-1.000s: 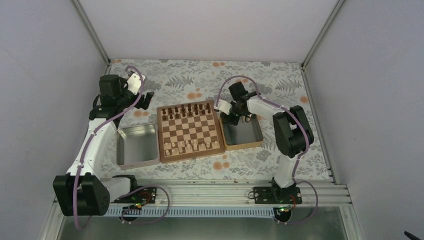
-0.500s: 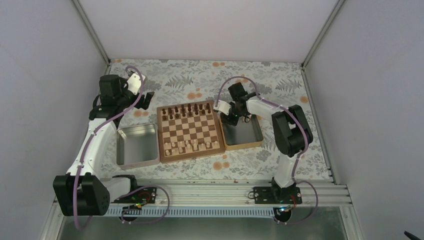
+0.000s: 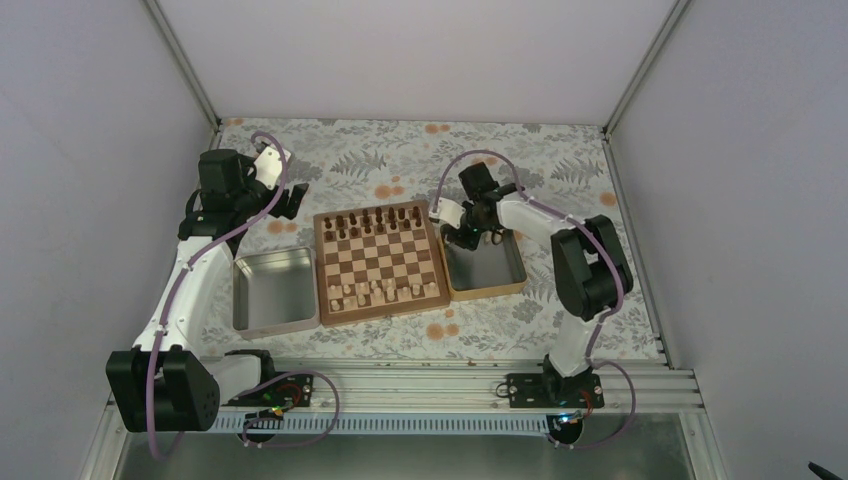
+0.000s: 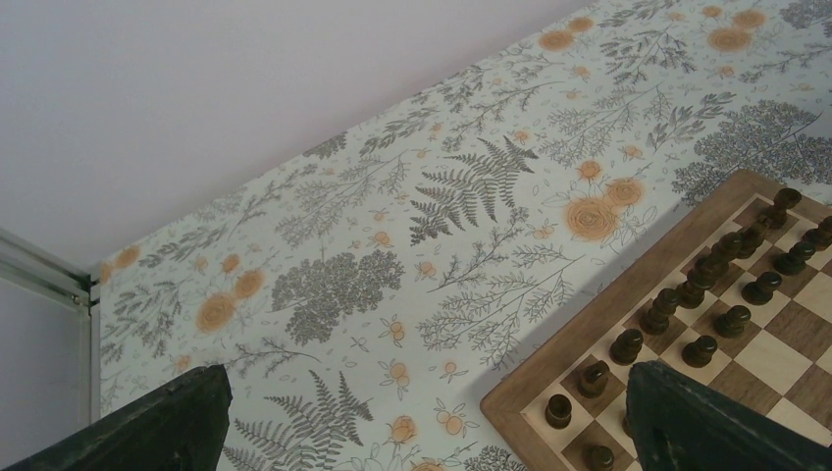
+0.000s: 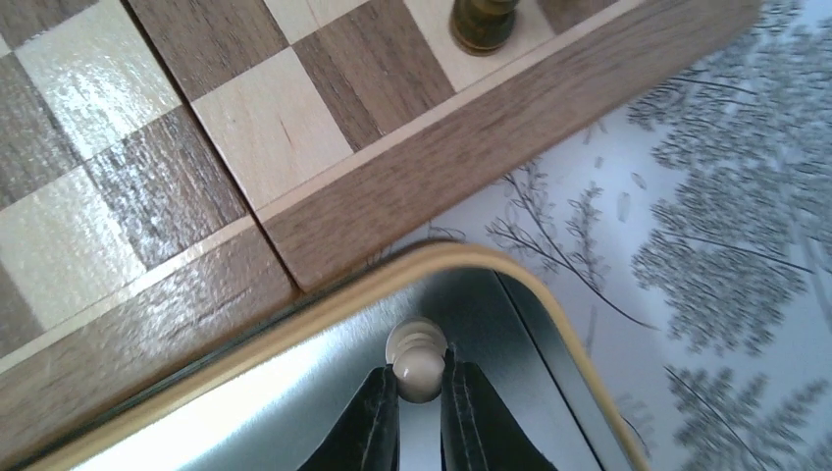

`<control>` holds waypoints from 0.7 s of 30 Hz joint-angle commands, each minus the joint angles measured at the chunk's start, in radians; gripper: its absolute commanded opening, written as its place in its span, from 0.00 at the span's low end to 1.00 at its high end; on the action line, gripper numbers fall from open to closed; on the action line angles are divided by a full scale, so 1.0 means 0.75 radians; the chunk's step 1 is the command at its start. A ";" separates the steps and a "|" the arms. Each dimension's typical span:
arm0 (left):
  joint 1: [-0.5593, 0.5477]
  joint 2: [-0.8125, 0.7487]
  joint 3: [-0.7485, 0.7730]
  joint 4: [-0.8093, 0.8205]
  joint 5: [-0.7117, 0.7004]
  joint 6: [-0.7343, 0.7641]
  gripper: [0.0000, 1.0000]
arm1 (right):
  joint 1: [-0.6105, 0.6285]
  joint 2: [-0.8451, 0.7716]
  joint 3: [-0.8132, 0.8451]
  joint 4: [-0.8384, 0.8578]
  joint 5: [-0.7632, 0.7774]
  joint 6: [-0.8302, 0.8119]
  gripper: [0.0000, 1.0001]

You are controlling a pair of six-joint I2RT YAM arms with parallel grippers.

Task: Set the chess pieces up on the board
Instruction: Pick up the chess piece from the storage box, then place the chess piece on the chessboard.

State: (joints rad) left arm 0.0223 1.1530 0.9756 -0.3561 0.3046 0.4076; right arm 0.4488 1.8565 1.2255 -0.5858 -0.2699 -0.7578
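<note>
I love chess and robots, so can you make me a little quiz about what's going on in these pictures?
1. Fill in: the dark pieces stand on the board's ____ rows, near or far from the arm bases.
2. True or false: the left arm's jaws are shut.
3. The right arm's jaws pinch a pale pawn. What is it over? A the board. B the wooden-rimmed tray. C the shiny metal tray.

Key: 1 far. 2 false, they stand wide open. 3 B.
</note>
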 commanded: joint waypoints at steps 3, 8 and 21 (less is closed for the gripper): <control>0.007 -0.003 -0.010 0.006 0.027 0.011 1.00 | -0.022 -0.166 0.023 -0.102 0.083 -0.005 0.07; 0.007 -0.007 -0.010 0.006 0.028 0.010 1.00 | -0.006 -0.242 0.114 -0.231 0.056 0.016 0.08; 0.007 -0.026 -0.010 0.003 0.021 0.009 1.00 | 0.369 -0.181 0.156 -0.252 0.004 0.111 0.10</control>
State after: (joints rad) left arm 0.0223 1.1526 0.9756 -0.3561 0.3050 0.4076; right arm 0.6670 1.6859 1.3178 -0.7738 -0.2310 -0.7132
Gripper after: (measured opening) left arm 0.999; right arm 0.096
